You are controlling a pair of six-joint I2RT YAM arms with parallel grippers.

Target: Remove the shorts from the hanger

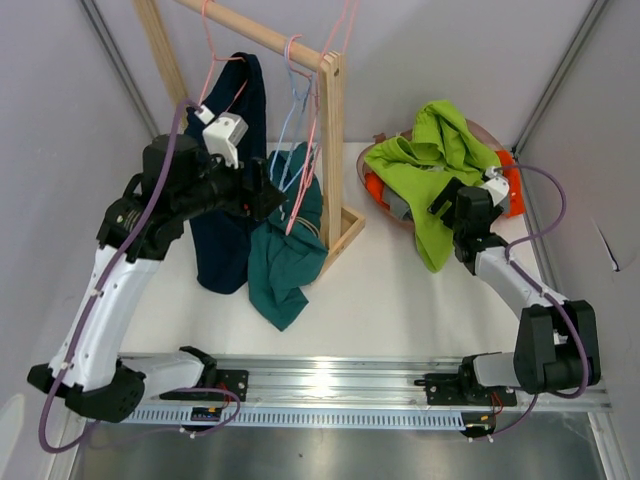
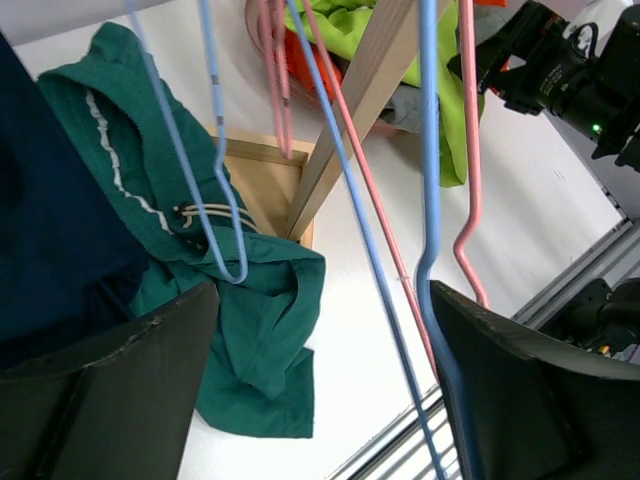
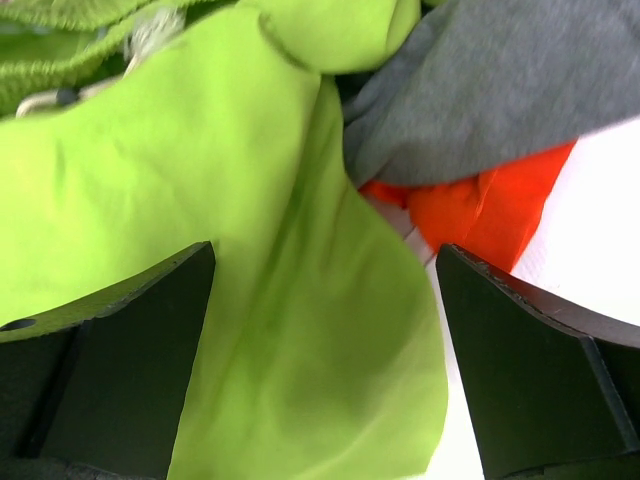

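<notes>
Left pincer (image 2: 322,300) agape by teal shorts (image 2: 260,340)

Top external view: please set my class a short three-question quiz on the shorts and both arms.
1. True or false: the lime green shorts lie away from the wooden rack.
2. Which pair is beside the navy shorts at that rack? A orange, B teal, C grey.
3. Fill in: the left end effector and right end effector both stand ____.
Key: 1 true; 2 B; 3 open.
</notes>
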